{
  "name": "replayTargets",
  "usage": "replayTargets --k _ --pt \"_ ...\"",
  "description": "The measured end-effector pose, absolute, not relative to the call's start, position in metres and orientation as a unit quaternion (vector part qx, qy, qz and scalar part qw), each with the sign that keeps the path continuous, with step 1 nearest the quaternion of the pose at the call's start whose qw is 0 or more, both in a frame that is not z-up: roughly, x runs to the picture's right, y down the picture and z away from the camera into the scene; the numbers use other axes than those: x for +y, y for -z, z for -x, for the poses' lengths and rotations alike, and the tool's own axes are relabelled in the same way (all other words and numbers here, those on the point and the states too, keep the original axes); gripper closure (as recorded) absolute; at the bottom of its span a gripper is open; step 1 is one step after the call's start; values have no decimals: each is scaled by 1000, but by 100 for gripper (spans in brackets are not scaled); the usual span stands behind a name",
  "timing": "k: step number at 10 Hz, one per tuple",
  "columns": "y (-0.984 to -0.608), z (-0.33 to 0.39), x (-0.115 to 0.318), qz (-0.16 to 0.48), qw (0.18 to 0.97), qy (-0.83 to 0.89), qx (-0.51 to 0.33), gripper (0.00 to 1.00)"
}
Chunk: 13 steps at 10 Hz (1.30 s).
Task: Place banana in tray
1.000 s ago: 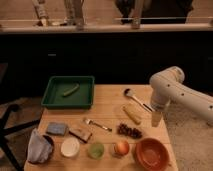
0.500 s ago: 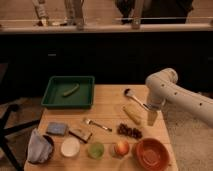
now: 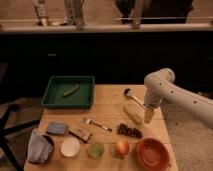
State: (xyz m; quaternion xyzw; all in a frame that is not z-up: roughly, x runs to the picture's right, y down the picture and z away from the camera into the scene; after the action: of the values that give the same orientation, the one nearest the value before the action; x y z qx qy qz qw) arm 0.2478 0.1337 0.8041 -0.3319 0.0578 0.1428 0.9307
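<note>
- Banana lay near the counter's right edge; tray at far-left corner.
- Gripper hung just beside it; we couldn't tell its opening.
- We judged it light, soft: grip mid-length, gently.

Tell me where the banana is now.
The banana lies on the table, right of centre in the camera view, between the spoon and the grapes; the gripper hangs just beside it.

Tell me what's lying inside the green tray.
One small olive-green vegetable lies in the tray; only the floor beneath it is hidden. The banana is outside, on the table by the pincer.
</note>
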Motion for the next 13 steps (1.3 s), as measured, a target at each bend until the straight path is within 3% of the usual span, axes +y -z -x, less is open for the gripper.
replayTargets --k 13 --pt "-848 -211 152 340 927 -153 39 20"
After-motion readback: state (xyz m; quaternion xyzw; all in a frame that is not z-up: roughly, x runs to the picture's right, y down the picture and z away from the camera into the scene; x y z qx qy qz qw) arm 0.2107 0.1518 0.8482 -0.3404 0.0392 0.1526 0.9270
